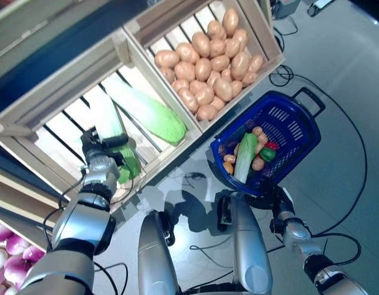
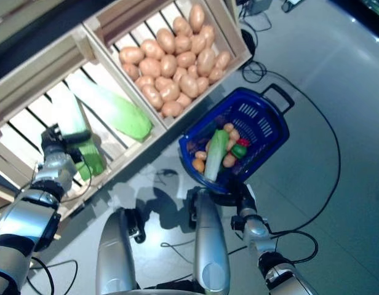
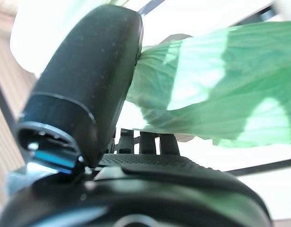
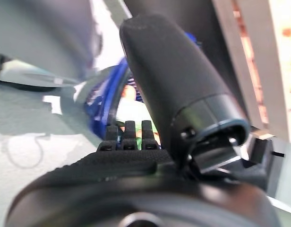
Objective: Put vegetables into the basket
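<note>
Step in hand: pick-up. Left hand (image 1: 103,161) inside left crate (image 1: 29,110), fingers curled round a green leafy cabbage (image 1: 115,135), thumb pressed on its leaves in the left wrist view. Second cabbage (image 1: 149,110) lies beside it in the same crate. Right hand (image 1: 279,200) open beside blue basket (image 1: 288,126); basket already carries potatoes and greens. Potato crate (image 1: 208,58) adjacent. Next, by judgement: lift cabbage clear of crate lip, carry across to basket

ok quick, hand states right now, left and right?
Left hand: shut on a green cabbage in the left crate.
Right hand: open beside the blue basket.
</note>
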Tool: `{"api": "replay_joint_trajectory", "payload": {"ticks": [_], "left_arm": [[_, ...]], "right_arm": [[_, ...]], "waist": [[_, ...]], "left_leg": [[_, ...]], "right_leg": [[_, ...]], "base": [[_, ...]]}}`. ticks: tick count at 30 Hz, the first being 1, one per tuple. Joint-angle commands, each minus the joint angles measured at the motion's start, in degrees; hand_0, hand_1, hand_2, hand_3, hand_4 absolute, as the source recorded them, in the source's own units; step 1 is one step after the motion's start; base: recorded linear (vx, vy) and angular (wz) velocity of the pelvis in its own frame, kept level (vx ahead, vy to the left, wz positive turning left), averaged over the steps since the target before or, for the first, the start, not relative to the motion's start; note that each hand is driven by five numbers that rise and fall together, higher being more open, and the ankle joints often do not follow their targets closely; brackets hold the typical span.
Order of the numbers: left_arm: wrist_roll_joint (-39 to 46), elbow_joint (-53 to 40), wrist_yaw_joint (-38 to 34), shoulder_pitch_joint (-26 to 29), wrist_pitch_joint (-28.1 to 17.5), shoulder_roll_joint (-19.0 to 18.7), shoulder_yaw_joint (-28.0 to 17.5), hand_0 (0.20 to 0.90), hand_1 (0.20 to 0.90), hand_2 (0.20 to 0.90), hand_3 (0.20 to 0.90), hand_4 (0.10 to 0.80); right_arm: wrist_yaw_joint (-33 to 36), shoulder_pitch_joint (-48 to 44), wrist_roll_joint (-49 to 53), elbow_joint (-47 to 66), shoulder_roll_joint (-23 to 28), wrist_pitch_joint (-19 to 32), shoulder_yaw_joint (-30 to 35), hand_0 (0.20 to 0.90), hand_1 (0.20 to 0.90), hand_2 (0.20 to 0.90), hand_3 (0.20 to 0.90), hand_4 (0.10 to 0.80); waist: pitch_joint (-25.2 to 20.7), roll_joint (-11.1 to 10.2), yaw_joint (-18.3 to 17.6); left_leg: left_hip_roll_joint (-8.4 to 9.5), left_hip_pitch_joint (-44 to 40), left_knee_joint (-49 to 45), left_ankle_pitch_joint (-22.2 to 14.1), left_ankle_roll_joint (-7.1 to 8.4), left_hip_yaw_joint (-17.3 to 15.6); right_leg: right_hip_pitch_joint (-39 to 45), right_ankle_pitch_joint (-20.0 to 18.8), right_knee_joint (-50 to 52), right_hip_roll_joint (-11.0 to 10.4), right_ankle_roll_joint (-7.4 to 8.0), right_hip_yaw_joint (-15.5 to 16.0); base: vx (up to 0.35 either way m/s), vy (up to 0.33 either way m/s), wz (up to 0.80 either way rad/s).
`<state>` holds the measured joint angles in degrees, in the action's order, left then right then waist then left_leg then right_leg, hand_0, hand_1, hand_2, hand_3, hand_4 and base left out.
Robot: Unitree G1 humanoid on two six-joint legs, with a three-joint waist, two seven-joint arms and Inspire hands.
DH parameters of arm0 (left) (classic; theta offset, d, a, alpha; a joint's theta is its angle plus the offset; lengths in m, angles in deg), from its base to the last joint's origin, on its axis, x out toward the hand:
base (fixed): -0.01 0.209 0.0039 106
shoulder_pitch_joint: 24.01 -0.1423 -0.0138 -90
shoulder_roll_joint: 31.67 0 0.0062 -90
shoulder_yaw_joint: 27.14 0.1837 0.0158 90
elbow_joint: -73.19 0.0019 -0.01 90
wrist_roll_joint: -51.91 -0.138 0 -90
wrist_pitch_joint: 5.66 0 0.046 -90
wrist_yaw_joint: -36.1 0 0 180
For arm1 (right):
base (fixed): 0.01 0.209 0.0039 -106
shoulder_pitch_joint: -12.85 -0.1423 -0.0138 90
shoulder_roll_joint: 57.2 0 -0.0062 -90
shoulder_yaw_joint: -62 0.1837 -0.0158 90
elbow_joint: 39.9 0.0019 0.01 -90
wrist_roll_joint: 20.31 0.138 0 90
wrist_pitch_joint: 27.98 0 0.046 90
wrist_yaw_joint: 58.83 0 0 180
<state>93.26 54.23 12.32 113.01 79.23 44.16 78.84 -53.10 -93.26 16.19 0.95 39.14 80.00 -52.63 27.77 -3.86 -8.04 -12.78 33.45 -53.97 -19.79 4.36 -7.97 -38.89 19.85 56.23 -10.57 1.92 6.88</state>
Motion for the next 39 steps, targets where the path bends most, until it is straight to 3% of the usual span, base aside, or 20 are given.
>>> {"api": "replay_joint_trajectory", "payload": {"ticks": [1, 5, 13, 17, 21, 25, 39], "left_arm": [[0.0, -2.92, 0.29, -5.1, -5.16, 0.16, -1.07, 0.3, 0.3, 0.3, 0.3, 0.4], [-1.39, -6.72, 0.62, -8.76, -8.33, 0.97, -2.73, 0.3, 0.3, 0.3, 0.3, 0.4], [-9.49, -24.19, -4.57, -23.68, -13.79, 6.3, -6.63, 0.3, 0.3, 0.3, 0.3, 0.4], [-12.91, -33.58, -5.87, -29.56, -17.0, 8.1, -8.05, 0.3, 0.3, 0.3, 0.3, 0.4], [-22.49, -44.48, -6.51, -32.91, -18.82, 6.29, -7.34, 0.3, 0.3, 0.3, 0.3, 0.4], [-23.23, -54.03, 1.47, -35.52, -19.92, 4.92, -8.61, 0.3, 0.3, 0.3, 0.3, 0.4], [-22.36, -60.64, 20.07, -34.84, -20.84, 4.25, -3.4, 0.3, 0.3, 0.3, 0.3, 0.4]], "right_arm": [[2.74, 1.71, 1.25, 2.99, 0.84, 5.38, 2.72, 0.9, 0.9, 0.9, 0.9, 0.8], [3.03, 3.09, 1.42, 4.91, 0.21, 5.98, 3.33, 0.9, 0.9, 0.9, 0.9, 0.8], [4.55, 11.5, -0.68, 15.03, -2.49, 6.6, 7.14, 0.9, 0.9, 0.9, 0.9, 0.8], [0.15, 14.57, 0.24, 21.4, -3.31, 6.94, 9.53, 0.9, 0.9, 0.9, 0.9, 0.8], [-4.27, 15.79, 1.18, 25.9, -3.19, 8.25, 12.22, 0.9, 0.9, 0.9, 0.9, 0.8], [-9.84, 15.39, 4.3, 31.19, -2.63, 8.58, 16.06, 0.9, 0.9, 0.9, 0.9, 0.8], [-24.69, 6.68, 20.06, 42.67, 2.38, 1.75, 20.24, 0.9, 0.9, 0.9, 0.9, 0.8]], "waist": [[-7.91, 1.53, 0.5], [-9.83, 1.92, 1.21], [-16.54, 3.02, 3.14], [-18.87, 3.3, 3.78], [-20.83, 3.38, 4.54], [-22.45, 3.13, 5.68], [-24.85, 1.89, 7.86]], "left_leg": [[-0.6, -5.29, 10.11, 5.11, -0.49, 0.09], [-0.16, -9.54, 14.47, 6.56, -0.65, -0.35], [2.79, -23.76, 29.88, 11.84, -0.92, -0.7], [4.69, -30.37, 39.09, 14.81, -0.6, -1.51], [6.06, -33.99, 45.91, 17.42, -0.33, -1.62], [6.82, -36.76, 50.98, 18.54, -0.26, -1.68], [7.43, -40.61, 58.68, 19.48, -0.73, -1.5]], "right_leg": [[7.75, -3.95, -8.1, -3.45, 2.19, -2.24], [12.11, -4.96, -11.98, -3.74, 2.15, -1.41], [28.26, -10.04, -30.36, -2.52, 2.41, 2.25], [36.01, -13.44, -41.34, -1.56, 3.28, 4.51], [40.21, -16.69, -48.53, -0.26, 4.14, 5.42], [43.26, -19.31, -54.23, 0.45, 4.86, 6.16], [46.49, -21.61, -60.29, 2.75, 5.21, 6.4]], "base": [[0.085, -0.003, -0.09], [0.087, -0.018, -0.05], [0.139, -0.014, -0.02], [0.1, -0.009, 0.03], [0.065, -0.022, 0.07], [0.046, -0.05, 0.05], [0.017, -0.06, 0.02]]}}
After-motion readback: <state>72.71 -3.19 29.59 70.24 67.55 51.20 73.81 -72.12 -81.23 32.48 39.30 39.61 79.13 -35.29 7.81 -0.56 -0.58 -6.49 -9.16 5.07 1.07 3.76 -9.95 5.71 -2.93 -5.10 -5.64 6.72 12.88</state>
